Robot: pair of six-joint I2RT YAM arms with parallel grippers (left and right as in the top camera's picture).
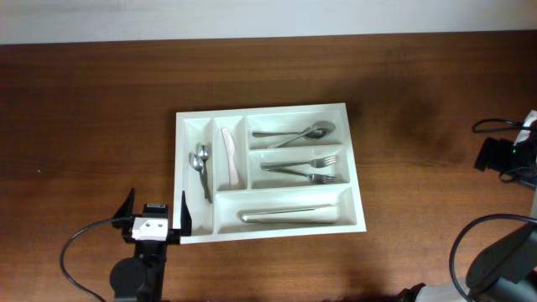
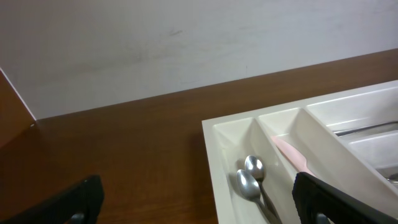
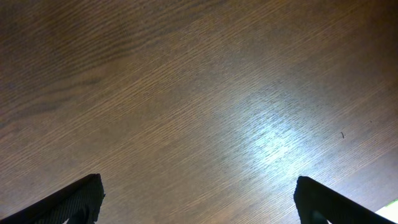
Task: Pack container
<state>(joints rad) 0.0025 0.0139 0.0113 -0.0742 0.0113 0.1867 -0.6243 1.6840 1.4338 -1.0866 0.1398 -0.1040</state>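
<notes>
Container [image 1: 198, 127] looks done, cutlery [image 1: 302, 170] sorted per slot. Our left fingers [image 1: 184, 211], right fingers [image 3: 323, 200] spread wide, empty, guess nothing left to grab.

In the left wrist view, the container [image 2: 216, 149] runs off-frame rightward of the left gripper [image 2: 202, 202], whose fingertips alone show. Overhead, the long-compartment utensils [image 1: 281, 216] right of it are too small to identify.

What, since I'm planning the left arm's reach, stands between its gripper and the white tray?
Nothing visible does. The left gripper, open, is right at the nearest corner of the tray, with no object in the gap.
</notes>
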